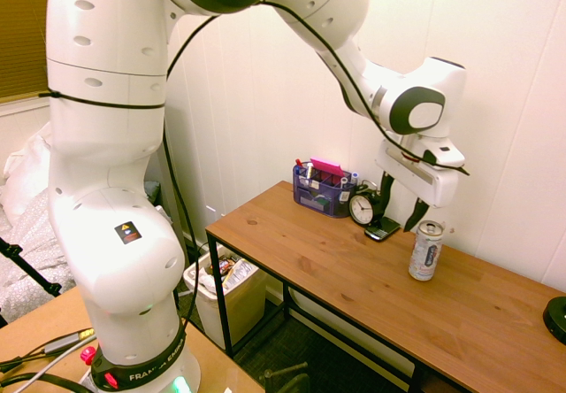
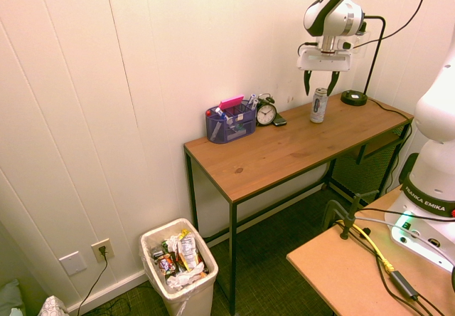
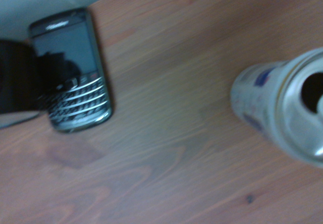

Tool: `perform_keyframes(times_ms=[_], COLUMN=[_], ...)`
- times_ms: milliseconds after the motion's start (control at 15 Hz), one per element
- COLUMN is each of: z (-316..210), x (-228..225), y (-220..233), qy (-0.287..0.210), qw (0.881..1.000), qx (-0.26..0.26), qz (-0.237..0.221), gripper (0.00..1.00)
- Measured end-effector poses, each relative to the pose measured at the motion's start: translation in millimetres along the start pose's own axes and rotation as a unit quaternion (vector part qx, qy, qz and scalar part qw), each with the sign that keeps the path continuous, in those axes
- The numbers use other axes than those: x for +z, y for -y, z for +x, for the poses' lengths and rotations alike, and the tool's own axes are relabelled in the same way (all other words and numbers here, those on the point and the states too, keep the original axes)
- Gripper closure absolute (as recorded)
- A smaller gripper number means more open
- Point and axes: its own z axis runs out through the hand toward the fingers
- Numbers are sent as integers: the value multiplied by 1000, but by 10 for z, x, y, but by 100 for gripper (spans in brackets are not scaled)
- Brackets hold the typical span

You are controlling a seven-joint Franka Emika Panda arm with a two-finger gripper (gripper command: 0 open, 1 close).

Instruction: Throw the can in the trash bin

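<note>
The can (image 1: 426, 250) stands upright on the desk (image 1: 336, 269), its long axis vertical and its opened top facing up. It sits well clear of the alarm clock (image 1: 363, 207), on the side away from the blue desk organizer (image 1: 323, 189), with a keypad phone (image 3: 73, 70) lying flat on the desk between clock and can.

The gripper (image 1: 402, 211) hangs above the can, fingers pointing down and spread wide, holding nothing. In the first exterior view it appears offset from the can toward the clock; in the second exterior view the fingers straddle the can top from above. The wrist view places the can off to one side of the frame, which suggests the gripper is not yet centred over it.

The coming move likely calls for a short shift away from the clock, then a straight descent so the fingers pass either side of the can body.

The trash bin (image 2: 178, 266) stands on the floor beyond the organizer end of the desk, far from the can
</note>
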Motion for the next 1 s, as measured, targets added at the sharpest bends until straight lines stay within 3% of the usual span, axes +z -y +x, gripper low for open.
perform_keyframes(times_ms=[400, 467, 1000], z=[291, 338, 522], x=[233, 242, 333], y=[257, 295, 361], qy=[-5, -9, -22], qw=[999, 999, 997], qx=[42, 52, 76], qz=[-16, -16, -17], gripper=[0, 100, 100])
